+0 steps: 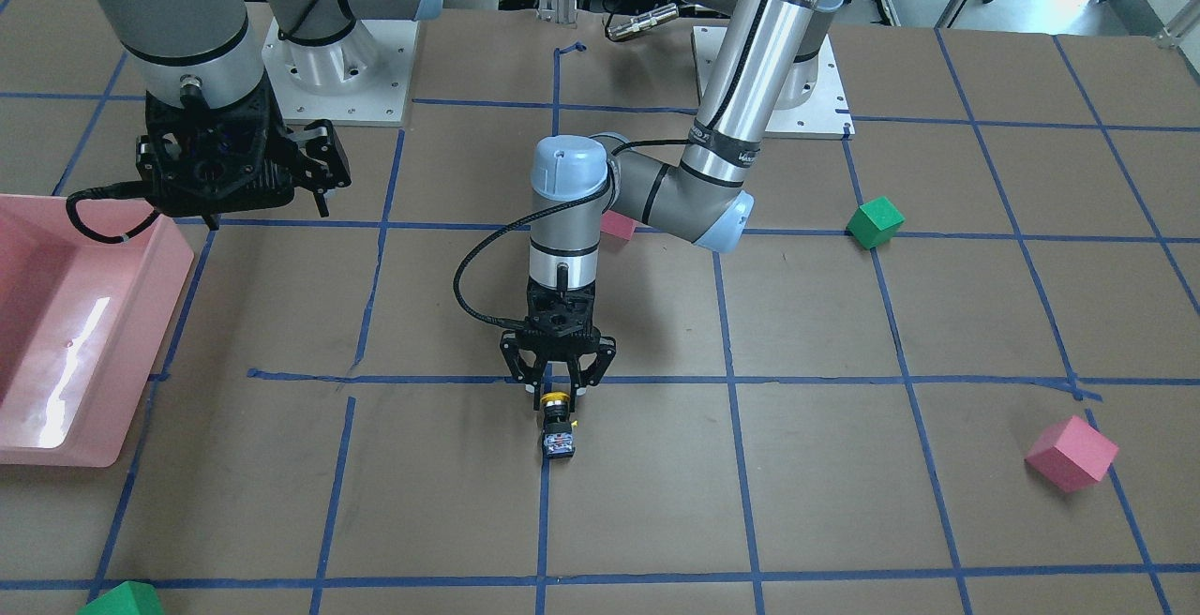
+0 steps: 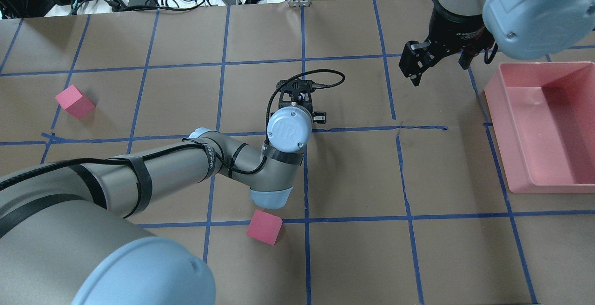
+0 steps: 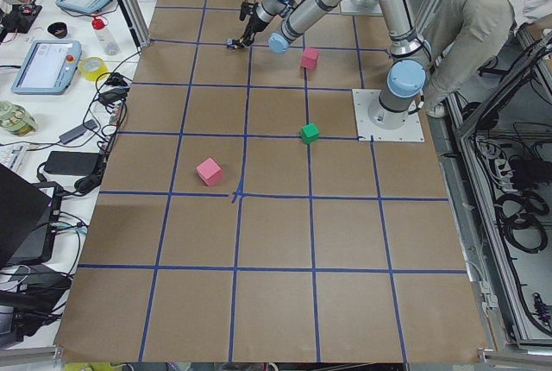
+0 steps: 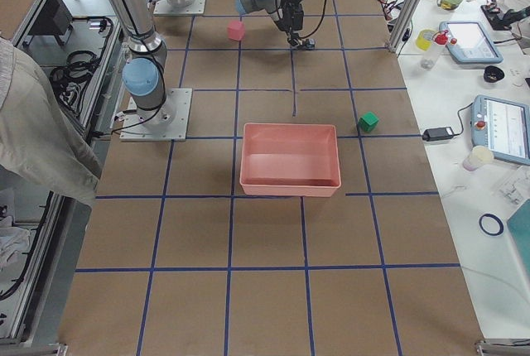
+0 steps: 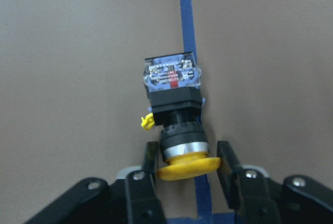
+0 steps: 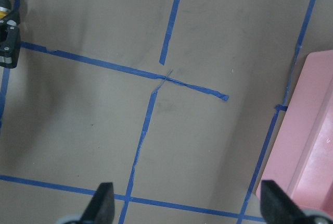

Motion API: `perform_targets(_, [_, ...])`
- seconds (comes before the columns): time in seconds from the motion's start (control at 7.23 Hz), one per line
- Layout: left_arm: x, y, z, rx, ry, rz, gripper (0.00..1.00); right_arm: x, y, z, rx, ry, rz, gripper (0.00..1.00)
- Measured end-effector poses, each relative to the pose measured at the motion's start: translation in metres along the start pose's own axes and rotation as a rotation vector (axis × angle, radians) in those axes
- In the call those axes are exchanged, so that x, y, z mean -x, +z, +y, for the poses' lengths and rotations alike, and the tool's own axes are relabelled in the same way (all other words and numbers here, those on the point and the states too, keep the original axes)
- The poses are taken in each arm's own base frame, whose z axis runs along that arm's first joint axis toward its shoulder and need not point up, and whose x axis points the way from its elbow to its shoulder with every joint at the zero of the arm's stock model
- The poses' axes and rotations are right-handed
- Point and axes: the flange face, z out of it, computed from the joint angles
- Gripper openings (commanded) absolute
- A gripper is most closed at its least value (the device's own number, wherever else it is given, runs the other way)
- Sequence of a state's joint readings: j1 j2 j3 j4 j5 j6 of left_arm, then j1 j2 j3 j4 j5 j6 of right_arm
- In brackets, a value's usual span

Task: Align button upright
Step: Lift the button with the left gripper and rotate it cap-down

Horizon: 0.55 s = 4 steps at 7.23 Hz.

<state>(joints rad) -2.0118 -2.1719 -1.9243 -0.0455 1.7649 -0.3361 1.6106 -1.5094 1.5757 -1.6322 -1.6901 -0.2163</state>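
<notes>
The button (image 5: 174, 114) lies on its side on the counter (image 1: 844, 465), yellow cap held between the left claw (image 5: 187, 162)'s fingers. We have closed on the cap and should now tip gently upright. Right claw (image 6: 186, 203) idles apart.

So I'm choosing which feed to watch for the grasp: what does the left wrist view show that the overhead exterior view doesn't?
Only the left wrist view shows the button: it lies on its side on the blue tape line, its yellow cap held between the fingers of the left gripper.

Only the overhead view shows the right gripper, the pink tray and two pink cubes; the left arm hides the button there.

Both show the brown table and its tape grid.
</notes>
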Motion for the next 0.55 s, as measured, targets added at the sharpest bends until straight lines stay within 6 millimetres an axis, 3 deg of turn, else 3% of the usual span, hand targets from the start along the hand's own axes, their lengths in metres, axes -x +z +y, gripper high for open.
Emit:
perform_targets(0.28, [0.009, -0.020, -0.037, 0.004, -0.007, -0.010, 0.00, 0.000, 0.000, 0.000, 0.001, 0.000, 0.000, 1.00])
perform_targets(0.55, [0.026, -0.048, -0.085, 0.166, -0.025, -0.034, 0.00, 0.000, 0.000, 0.000, 0.001, 0.000, -0.001, 1.00])
